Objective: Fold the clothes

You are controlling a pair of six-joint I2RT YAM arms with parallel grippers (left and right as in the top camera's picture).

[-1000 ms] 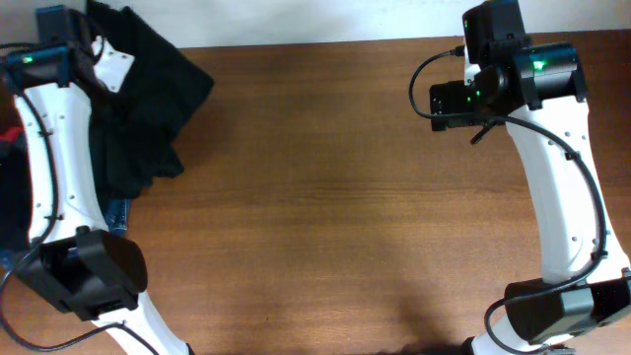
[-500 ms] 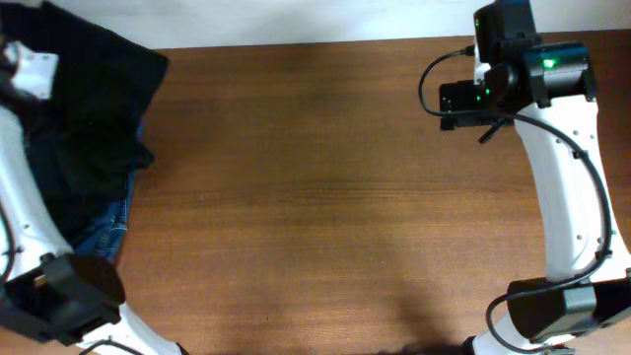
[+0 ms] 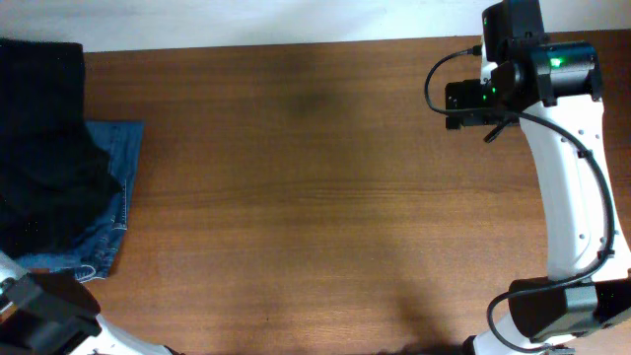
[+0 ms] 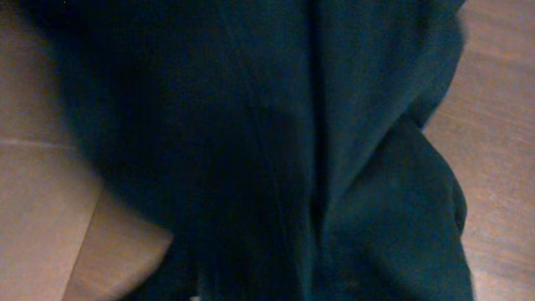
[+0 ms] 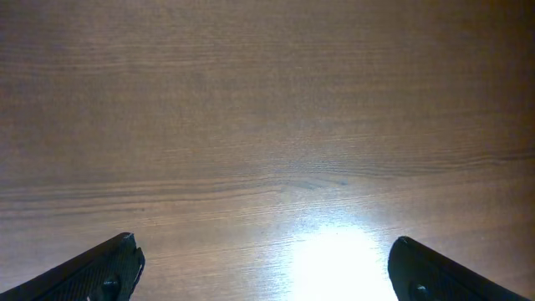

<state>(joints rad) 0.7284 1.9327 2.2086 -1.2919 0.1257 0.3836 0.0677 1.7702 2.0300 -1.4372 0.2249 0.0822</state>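
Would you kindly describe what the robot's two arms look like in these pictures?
The right arm has slim white curved links, bulky black joints, a green light and looping black cables; its fingers are black. Of the left arm only a black joint and bits of the white links show.

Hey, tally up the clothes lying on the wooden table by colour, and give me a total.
Black soft fabric garment: 1 (the dark heap looks like a single piece)
Blue denim jeans: 1
Total: 2
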